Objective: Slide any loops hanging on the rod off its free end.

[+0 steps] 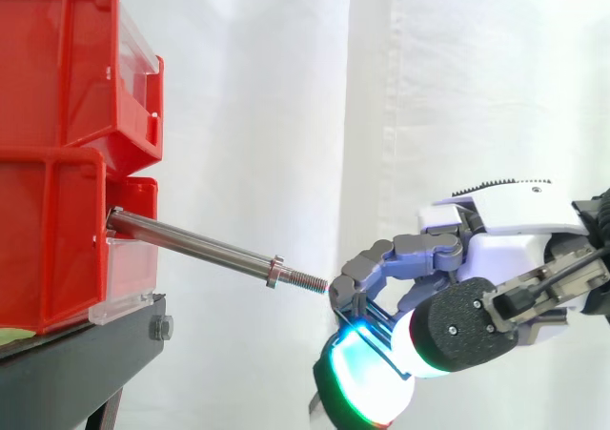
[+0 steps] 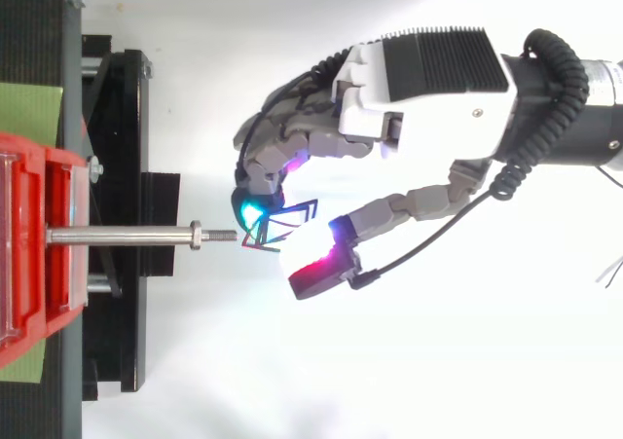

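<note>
Loops [image 2: 285,222] lay just beyond rod [image 2: 127,235] free end, on rod's axis, pinched by curled fingers of hand [image 2: 419,79].

Free room around rod [image 1: 195,247], red bins [image 1: 57,144] behind

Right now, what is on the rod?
Only a nut near the threaded tip of the rod. Thin loops are past its free end, pinched in the hand. From the side, the red bin covers its mounted end.

Rod [image 1: 191,244] juts right from the lower of two stacked bins [image 1: 52,230] on the stand [image 1: 76,363]; hand [image 1: 505,225], pinching the loop [image 2: 292,209], lies just beyond its tip.
</note>
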`<state>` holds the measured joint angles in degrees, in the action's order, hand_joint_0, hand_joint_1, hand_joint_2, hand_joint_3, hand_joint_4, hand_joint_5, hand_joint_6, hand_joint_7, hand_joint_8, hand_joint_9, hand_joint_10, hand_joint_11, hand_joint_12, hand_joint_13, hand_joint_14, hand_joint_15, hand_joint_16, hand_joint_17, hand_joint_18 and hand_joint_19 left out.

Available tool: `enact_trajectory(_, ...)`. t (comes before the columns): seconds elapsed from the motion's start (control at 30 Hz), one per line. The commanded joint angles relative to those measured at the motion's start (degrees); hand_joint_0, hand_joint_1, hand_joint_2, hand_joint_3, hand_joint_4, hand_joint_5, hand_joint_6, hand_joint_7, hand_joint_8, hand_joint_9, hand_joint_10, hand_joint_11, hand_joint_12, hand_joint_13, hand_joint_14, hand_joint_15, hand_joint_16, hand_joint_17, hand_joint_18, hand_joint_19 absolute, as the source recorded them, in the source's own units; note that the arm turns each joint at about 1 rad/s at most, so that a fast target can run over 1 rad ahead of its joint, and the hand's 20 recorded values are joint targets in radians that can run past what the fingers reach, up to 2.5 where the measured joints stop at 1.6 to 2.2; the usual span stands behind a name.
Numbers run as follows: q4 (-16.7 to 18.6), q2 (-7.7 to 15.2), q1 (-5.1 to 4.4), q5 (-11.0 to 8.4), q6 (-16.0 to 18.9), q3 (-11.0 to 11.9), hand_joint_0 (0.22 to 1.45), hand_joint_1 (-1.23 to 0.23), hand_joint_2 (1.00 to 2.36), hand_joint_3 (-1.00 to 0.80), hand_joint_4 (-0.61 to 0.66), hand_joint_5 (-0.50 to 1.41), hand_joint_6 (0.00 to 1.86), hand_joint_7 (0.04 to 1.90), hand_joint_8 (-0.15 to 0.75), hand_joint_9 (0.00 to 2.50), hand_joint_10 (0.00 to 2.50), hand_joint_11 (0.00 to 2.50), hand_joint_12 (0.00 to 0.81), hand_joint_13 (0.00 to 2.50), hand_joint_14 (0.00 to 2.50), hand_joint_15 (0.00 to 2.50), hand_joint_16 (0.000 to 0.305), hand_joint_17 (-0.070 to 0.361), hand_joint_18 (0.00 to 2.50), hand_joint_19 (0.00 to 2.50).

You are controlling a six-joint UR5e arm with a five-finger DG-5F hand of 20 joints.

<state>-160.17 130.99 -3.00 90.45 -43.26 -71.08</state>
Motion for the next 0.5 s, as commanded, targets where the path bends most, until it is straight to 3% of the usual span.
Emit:
enact_trajectory(0.0, -2.7, -1.2, -0.07, -0.01, 0.1, 0.0, 0.61, -0.69, 1.02, -0.24, 0.12, -0.17, 0.93, 0.97, 0.256, 0.78, 0.02, 0.44, 0.349, 0.57, 0.01, 0.31, 0.045, 0.101, 0.42, 0.34)
enact_trajectory(0.27, -6.1, -3.4, -0.25, -0.89, 1.0, 0.0, 0.61, -0.66, 1.01, -0.29, 0.14, -0.17, 0.92, 0.98, 0.261, 0.79, 0.02, 0.45, 0.351, 0.57, 0.01, 0.32, 0.046, 0.103, 0.42, 0.34)
enact_trajectory(0.4, -9.5, -4.6, -0.6, -2.74, 3.3, 0.1, 0.67, -0.72, 1.01, -0.41, 0.05, -0.19, 0.93, 0.89, 0.242, 0.76, 0.02, 0.53, 0.352, 0.59, 0.01, 0.33, 0.047, 0.106, 0.47, 0.34)
enact_trajectory(0.47, -11.4, -5.5, -0.69, -4.58, 5.6, 0.0, 0.7, -0.77, 1.0, -0.45, 0.03, -0.2, 0.93, 0.86, 0.235, 0.76, 0.02, 0.54, 0.351, 0.6, 0.01, 0.33, 0.047, 0.106, 0.5, 0.34)
